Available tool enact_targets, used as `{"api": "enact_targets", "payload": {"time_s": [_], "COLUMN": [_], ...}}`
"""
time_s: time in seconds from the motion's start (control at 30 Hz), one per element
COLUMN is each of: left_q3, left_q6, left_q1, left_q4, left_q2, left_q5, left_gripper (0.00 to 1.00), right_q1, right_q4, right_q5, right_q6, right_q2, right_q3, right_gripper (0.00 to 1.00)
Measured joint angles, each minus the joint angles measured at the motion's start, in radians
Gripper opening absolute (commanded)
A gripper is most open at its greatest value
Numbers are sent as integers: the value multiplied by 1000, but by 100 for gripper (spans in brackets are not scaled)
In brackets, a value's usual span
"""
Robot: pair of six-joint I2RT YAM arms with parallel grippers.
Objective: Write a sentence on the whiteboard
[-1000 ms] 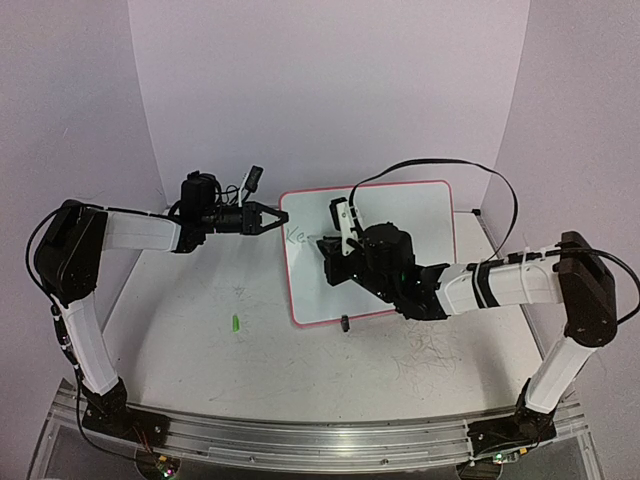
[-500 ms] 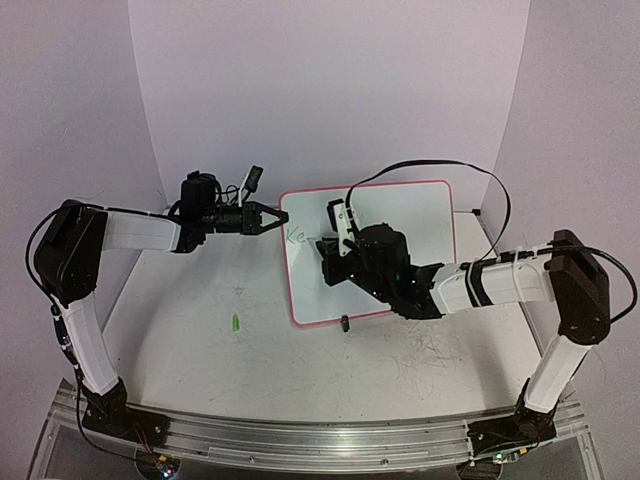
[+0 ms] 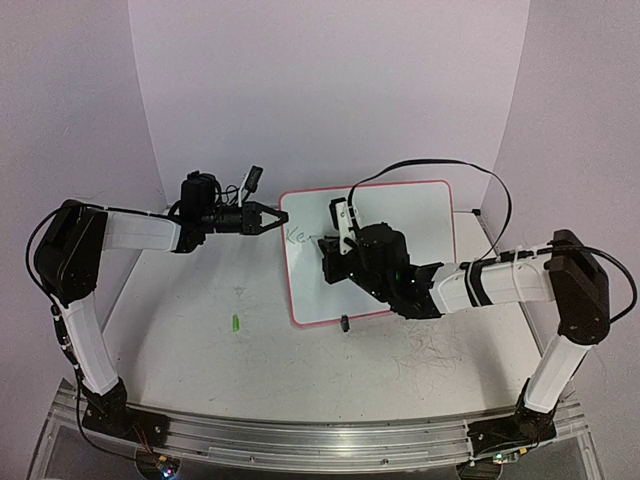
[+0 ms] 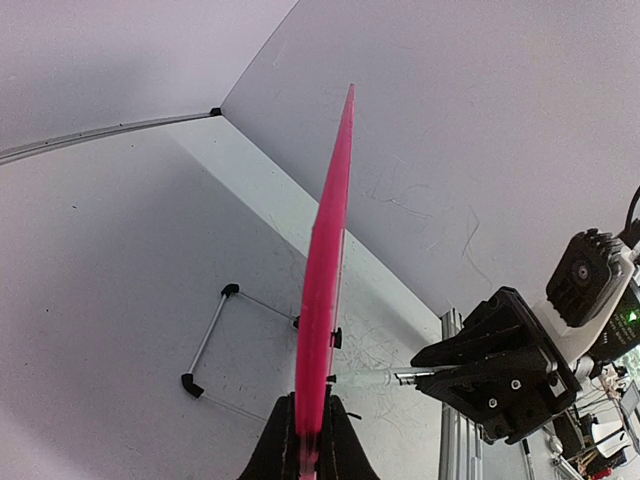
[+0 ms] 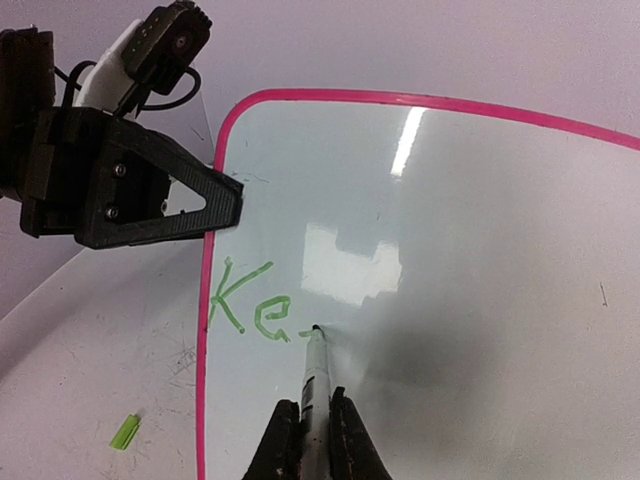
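The whiteboard [image 3: 400, 215] stands tilted at the middle back, white with a pink rim. My left gripper [image 3: 277, 221] is shut on its left edge; in the left wrist view the pink rim [image 4: 325, 280] runs edge-on out of my left gripper [image 4: 307, 440]. My right gripper [image 5: 310, 425] is shut on a white marker [image 5: 314, 385], whose tip touches the whiteboard [image 5: 480, 250]. The sentence [image 5: 250, 305] is partial, green "Ke" and a short stroke by the tip. It shows faintly in the top view [image 3: 295, 236], left of my right gripper [image 3: 335, 243].
A green marker cap [image 3: 235, 323] lies on the table left of the board, also in the right wrist view [image 5: 125, 432]. A black clip foot [image 3: 344, 322] sits at the board's near edge. A wire stand [image 4: 215, 340] props the board behind. Purple walls enclose the table.
My right arm has shifted slightly with the marker on the board. My left gripper has stayed where it was on the board's edge.
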Motion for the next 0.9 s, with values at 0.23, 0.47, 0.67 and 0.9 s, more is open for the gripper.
{"api": "enact_targets", "payload": {"time_s": [0.23,0.47,0.67,0.9], "left_q3": [0,0,0,0], "left_q6": [0,0,0,0], "left_q1": [0,0,0,0], "left_q4": [1,0,-1,0], "left_q2": [0,0,0,0], "left_q5": [2,2,1,2], "left_gripper": [0,0,0,0], "right_q1": [-14,-14,-12,-10], "right_q4": [-3,-2,0,-1], "right_q5": [6,-12,-27,-38], "right_q6": [0,0,7,19], "right_q2": [0,5,12,14], "right_q3": [31,32,32,30], "right_gripper": [0,0,0,0]}}
